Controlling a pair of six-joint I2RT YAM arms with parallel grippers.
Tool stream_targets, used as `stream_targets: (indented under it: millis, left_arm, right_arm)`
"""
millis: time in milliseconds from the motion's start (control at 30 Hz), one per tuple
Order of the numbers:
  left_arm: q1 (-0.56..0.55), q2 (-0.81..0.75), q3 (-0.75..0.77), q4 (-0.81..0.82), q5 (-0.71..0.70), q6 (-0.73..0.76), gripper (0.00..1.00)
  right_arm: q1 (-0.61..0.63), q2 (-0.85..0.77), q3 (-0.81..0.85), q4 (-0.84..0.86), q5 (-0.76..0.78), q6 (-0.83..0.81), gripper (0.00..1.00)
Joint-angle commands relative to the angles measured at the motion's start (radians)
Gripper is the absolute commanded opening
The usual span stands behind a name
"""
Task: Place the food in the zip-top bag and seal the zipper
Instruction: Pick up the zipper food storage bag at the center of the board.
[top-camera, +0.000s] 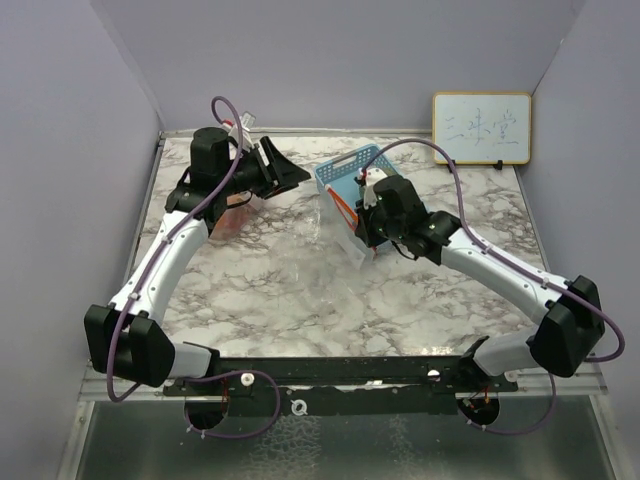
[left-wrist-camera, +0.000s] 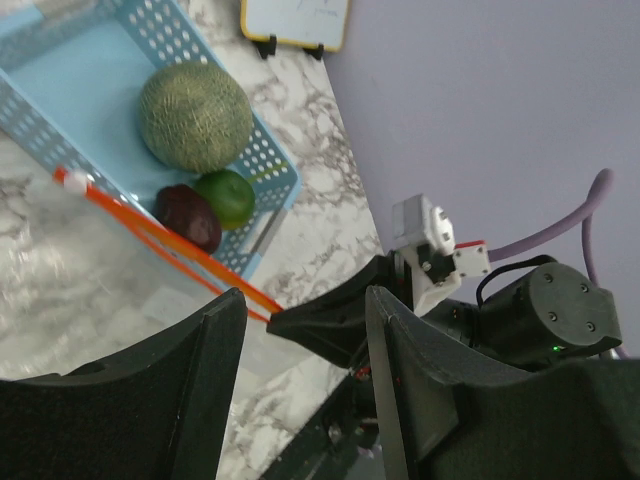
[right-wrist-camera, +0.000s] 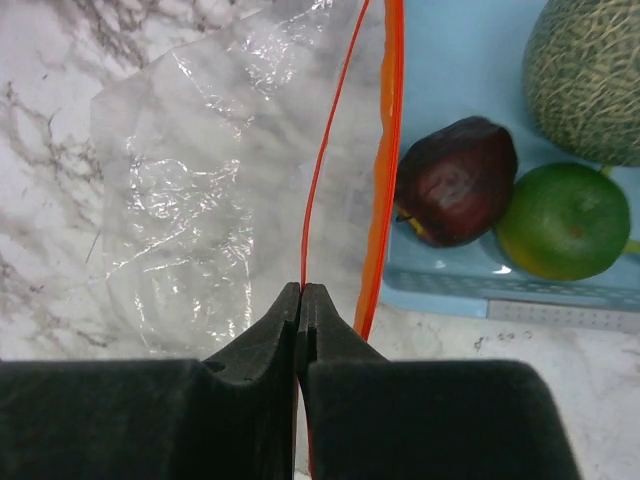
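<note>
Above, top camera: right pincer (top-camera: 361, 208) pinches the mouth of the clear plastic zip-top bag (top-camera: 342, 232). The blue perforated plastic basket (top-camera: 345, 168) sits just beyond its tips, and the left pincer (top-camera: 288, 168) hangs beside that basket.
Left wrist: left pincer (left-wrist-camera: 300, 390) is partly open, holding nothing. Ahead of it, the grey-green netted melon (left-wrist-camera: 195, 115), dark purple round fruit (left-wrist-camera: 188, 217) and green round fruit (left-wrist-camera: 226, 197) lie in the basket.
Right wrist: right pincer (right-wrist-camera: 302, 298) is clamped tight on one thin orange zipper lip (right-wrist-camera: 322, 150). The fruit lies beyond the tips, to their right.
Step in hand: holding the bag's mouth; no food visibly inside yet.
Next move: probably the left pincer takes hold of the bag's mouth to open it.
In the way: the basket wall and the narrow mouth. The melon looks bulky.
</note>
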Motion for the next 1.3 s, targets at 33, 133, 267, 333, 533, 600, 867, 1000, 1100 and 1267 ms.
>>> stream_targets:
  millis: [33, 133, 267, 333, 533, 600, 867, 1000, 1100, 1267]
  left_arm:
    - [0.003, 0.017, 0.012, -0.01, 0.077, -0.085, 0.56]
    - [-0.001, 0.029, -0.023, 0.031, 0.094, -0.116, 0.57]
    - [-0.021, 0.049, -0.065, 0.04, 0.071, -0.102, 0.59]
    - [-0.032, 0.061, -0.076, 0.053, 0.055, -0.104, 0.6]
    - [-0.062, 0.114, -0.046, 0.082, -0.021, -0.115, 0.6]
    - [-0.076, 0.137, -0.032, 0.101, -0.038, -0.119, 0.6]
    - [-0.107, 0.205, -0.001, 0.154, -0.075, -0.143, 0.6]
    - [-0.113, 0.223, 0.015, 0.16, -0.089, -0.139, 0.58]
    - [-0.116, 0.232, 0.022, 0.144, -0.099, -0.117, 0.52]
    - [-0.118, 0.248, 0.022, 0.122, -0.123, -0.086, 0.4]
  right_arm:
    - [0.006, 0.051, 0.11, 0.093, 0.155, -0.092, 0.02]
    - [0.006, 0.064, 0.142, 0.138, 0.126, -0.112, 0.02]
    - [0.007, 0.082, 0.168, 0.178, 0.093, -0.117, 0.02]
    - [0.006, 0.091, 0.186, 0.19, 0.066, -0.125, 0.02]
    - [0.008, 0.092, 0.202, 0.226, -0.025, -0.122, 0.02]
    - [0.01, 0.085, 0.195, 0.231, -0.046, -0.122, 0.02]
    - [0.023, 0.056, 0.174, 0.234, -0.089, -0.129, 0.02]
    - [0.025, 0.04, 0.163, 0.234, -0.095, -0.136, 0.02]
    - [0.025, 0.035, 0.162, 0.232, -0.088, -0.144, 0.02]
    - [0.025, 0.029, 0.16, 0.233, -0.107, -0.148, 0.02]
